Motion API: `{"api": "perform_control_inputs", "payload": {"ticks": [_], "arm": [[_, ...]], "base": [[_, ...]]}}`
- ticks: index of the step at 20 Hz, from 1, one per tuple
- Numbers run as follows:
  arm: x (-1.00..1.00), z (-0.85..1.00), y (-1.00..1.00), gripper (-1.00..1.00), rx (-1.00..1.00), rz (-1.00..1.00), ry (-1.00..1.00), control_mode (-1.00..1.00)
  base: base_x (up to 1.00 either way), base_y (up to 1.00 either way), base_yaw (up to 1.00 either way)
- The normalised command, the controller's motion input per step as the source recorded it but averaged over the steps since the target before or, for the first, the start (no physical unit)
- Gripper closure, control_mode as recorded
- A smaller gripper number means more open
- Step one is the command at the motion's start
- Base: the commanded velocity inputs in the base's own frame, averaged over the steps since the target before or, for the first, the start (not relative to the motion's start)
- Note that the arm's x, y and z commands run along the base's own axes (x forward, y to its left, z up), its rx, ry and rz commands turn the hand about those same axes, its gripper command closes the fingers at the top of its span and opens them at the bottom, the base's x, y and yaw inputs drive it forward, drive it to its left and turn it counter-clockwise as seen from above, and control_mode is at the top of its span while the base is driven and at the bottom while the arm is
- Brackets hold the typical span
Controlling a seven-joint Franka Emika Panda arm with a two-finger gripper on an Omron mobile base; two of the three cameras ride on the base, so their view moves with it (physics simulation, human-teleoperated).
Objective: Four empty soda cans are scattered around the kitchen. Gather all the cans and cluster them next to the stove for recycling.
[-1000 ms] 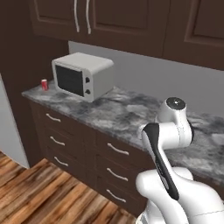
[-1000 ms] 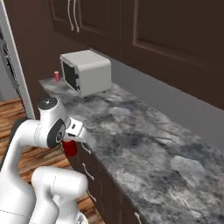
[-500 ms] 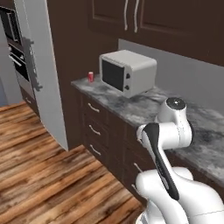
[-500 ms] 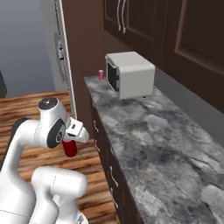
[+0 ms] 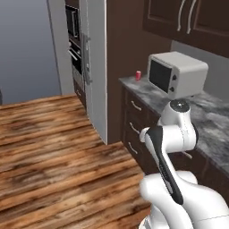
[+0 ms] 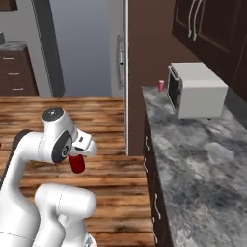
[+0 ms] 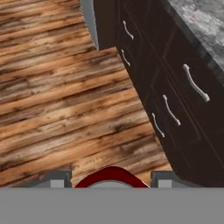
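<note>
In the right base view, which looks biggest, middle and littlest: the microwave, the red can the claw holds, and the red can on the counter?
1. Microwave: biggest.
2. Held can in the claw: middle, but it is nearer the camera.
3. Counter can: littlest, and farthest away. The two cans may really match.

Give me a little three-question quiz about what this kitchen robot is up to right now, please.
1. True or false: the hand is shut on a red soda can.
2. Where does the other soda can stand? A) on the wooden floor B) on the counter beside the microwave C) on top of the microwave
3. Fill in: below the hand, the hand view shows a ____ floor.

Key: 1 true; 2 B; 3 wooden.
</note>
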Motion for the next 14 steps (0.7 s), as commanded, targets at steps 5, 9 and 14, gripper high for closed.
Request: {"api": "perform_control_inputs", "payload": {"ticks": [5, 9, 14], "arm": [[0.00, 0.00, 0.00, 1.00, 0.00, 0.00, 0.00, 1.00], [0.00, 0.00, 0.00, 1.00, 0.00, 0.00, 0.00, 1.00], [0.00, 0.00, 0.00, 1.00, 0.00, 0.00, 0.00, 1.00]], "base": [[0.00, 0.43, 0.44], [0.00, 0.44, 0.43], [0.00, 0.47, 0.41]]}}
